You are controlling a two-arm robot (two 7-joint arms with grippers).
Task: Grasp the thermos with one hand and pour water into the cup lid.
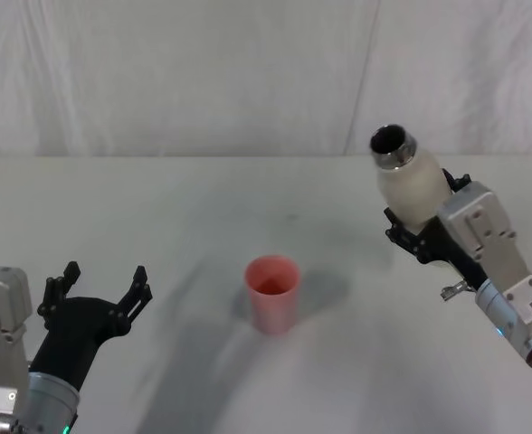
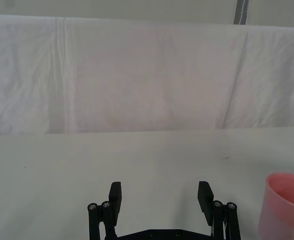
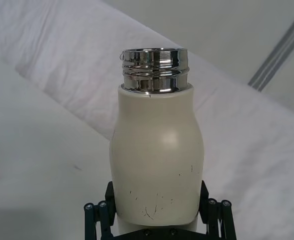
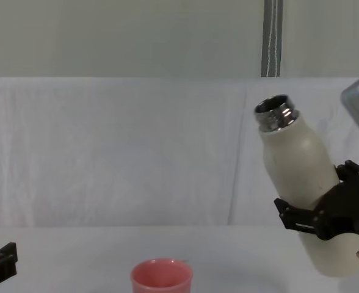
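My right gripper [image 1: 422, 226] is shut on the cream-white thermos [image 1: 409, 185] and holds it above the table at the right. The thermos leans with its open steel neck [image 4: 276, 114] tipped toward the left; it also shows in the chest view as thermos [image 4: 301, 177] and in the right wrist view as thermos [image 3: 157, 160], clamped between the black fingers [image 3: 98, 215]. The pink cup lid stands upright at the table's middle, left of and below the thermos; cup lid, cup lid. My left gripper [image 1: 103, 289] rests open at the lower left, nothing between its fingers; left gripper [image 2: 160, 196].
The white table [image 1: 203, 208] is backed by a white cloth wall [image 1: 175, 72]. A grey pole [image 4: 272, 36] rises behind the cloth.
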